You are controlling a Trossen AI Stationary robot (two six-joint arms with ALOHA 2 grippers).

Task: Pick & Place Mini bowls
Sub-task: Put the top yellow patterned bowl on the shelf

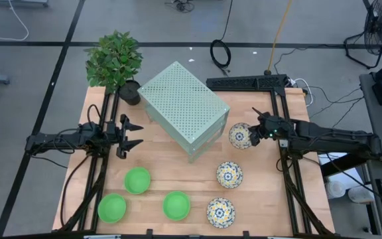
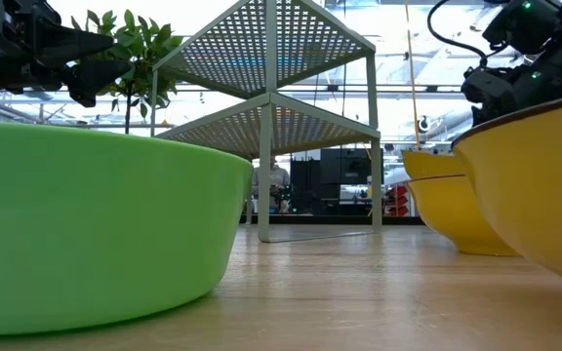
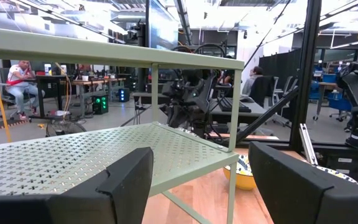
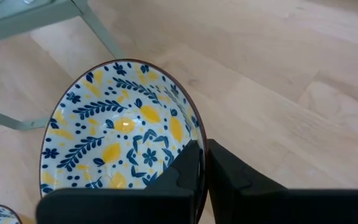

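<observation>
Three green mini bowls sit upright on the wooden table's near left part; one fills the low view's left. Two floral mini bowls stand near right. A third floral mini bowl lies beside the pale green perforated box, and my right gripper is shut on it. My left gripper hovers open left of the box, its fingertips pointing at it. My right gripper pinches the third floral bowl's rim on the side toward the table's right edge, one finger inside the bowl and one outside. The fingers come slanting down from the right. The bowl looks tilted; whether its base is clear of the table I cannot tell.
The perforated two-level box stands on thin legs in the table's middle. A potted plant stands at the far left corner. Black frame rails run along both table sides. Bare wood lies between the green and floral bowls. People sit in the room beyond.
</observation>
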